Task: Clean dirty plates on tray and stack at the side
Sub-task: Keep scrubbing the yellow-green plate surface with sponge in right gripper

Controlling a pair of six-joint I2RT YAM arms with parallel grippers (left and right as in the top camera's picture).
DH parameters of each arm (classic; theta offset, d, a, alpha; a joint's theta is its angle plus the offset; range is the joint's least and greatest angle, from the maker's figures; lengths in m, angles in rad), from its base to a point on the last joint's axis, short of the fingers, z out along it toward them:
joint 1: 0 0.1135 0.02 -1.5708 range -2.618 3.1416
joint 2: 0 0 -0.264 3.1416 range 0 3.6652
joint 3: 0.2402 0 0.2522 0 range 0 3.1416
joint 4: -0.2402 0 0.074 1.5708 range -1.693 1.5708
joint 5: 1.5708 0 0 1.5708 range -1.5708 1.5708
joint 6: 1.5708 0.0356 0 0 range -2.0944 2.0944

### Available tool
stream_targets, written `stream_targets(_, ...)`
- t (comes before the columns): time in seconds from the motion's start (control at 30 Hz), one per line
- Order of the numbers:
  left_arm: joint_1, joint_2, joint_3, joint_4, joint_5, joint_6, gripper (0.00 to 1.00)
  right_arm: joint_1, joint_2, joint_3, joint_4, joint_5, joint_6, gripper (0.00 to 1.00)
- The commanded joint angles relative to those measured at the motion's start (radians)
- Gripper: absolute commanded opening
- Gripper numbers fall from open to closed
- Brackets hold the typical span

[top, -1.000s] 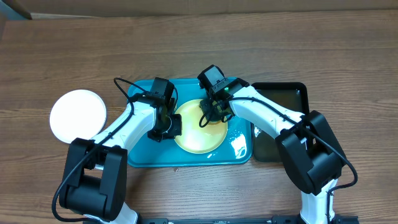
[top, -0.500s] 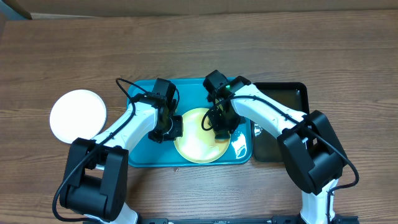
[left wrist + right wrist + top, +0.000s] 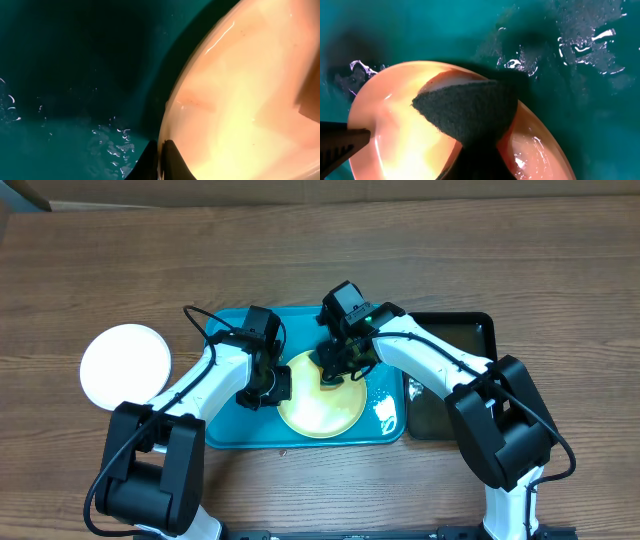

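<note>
Shifted back from 3 o'clock to 12 o'clock on the lime plate (image 3: 320,408) mid-tray (image 3: 225,430): sponge (image 3: 465,112) clenched in right gripper (image 3: 335,372) for scrubbing, rim pinched at 9 o'clock by left gripper (image 3: 272,385), seemingly for steadying.
</note>
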Motion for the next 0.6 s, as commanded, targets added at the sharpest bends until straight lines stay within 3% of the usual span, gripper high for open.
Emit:
stream_targets(0.0, -0.001, 0.008, -0.009, -0.007, -0.018, 0.004, 0.04, -0.018, -0.001, 0.068, -0.048, 0.018, -0.001, 0.04)
stream_targets(0.27, -0.001, 0.008, -0.009, -0.006, -0.018, 0.004, 0.04, -0.077, -0.032, 0.124, -0.264, 0.166, -0.014, 0.04)
stream_targets(0.57, -0.001, 0.008, -0.009, -0.006, -0.018, 0.004, 0.04, -0.044, -0.030, 0.059, -0.277, 0.106, -0.047, 0.04)
